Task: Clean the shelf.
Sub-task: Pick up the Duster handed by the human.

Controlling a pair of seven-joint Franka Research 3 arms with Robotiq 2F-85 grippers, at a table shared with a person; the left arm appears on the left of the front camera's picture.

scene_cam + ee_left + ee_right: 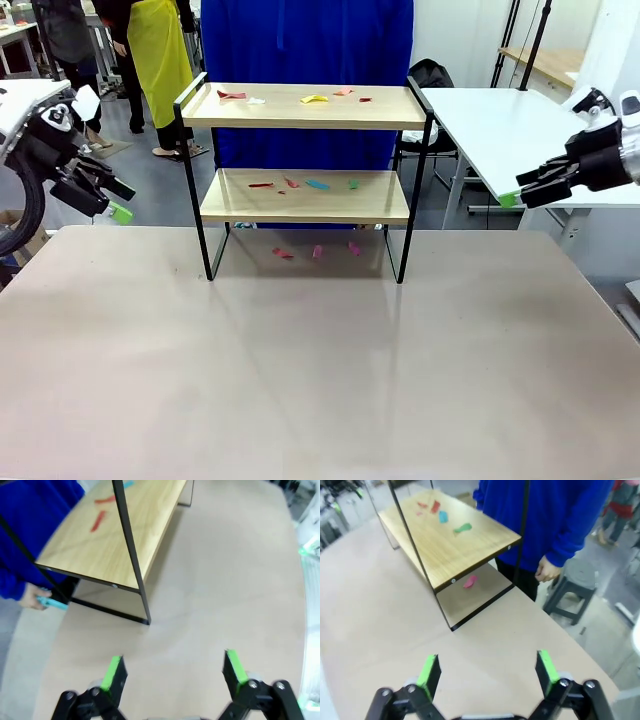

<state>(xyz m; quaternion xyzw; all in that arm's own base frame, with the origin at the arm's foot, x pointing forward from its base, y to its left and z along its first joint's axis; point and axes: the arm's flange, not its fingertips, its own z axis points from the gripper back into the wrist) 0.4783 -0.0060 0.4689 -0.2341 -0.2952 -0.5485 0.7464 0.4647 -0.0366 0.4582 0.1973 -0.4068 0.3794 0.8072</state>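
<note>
The shelf stands at the far middle of the table, upright on thin black metal legs. It has two flat boards of pale, lightly grained wood, with a raised black rail at each end. Small scraps lie scattered on it: red, white and yellow on the top board, and red, blue and green on the lower one. A few pinkish bits lie on the tabletop under it (they look like thin, torn paper, though that cannot be confirmed). The table is matte beige and smooth.

A person in a blue top stands just behind the shelf, one hand hanging near its far right corner. A white table slants off to the far right.

The left gripper hangs off the table's left edge, fingers spread wide with nothing between them. The right gripper hangs at the right, equally wide and bare. Both are well apart from the shelf.
</note>
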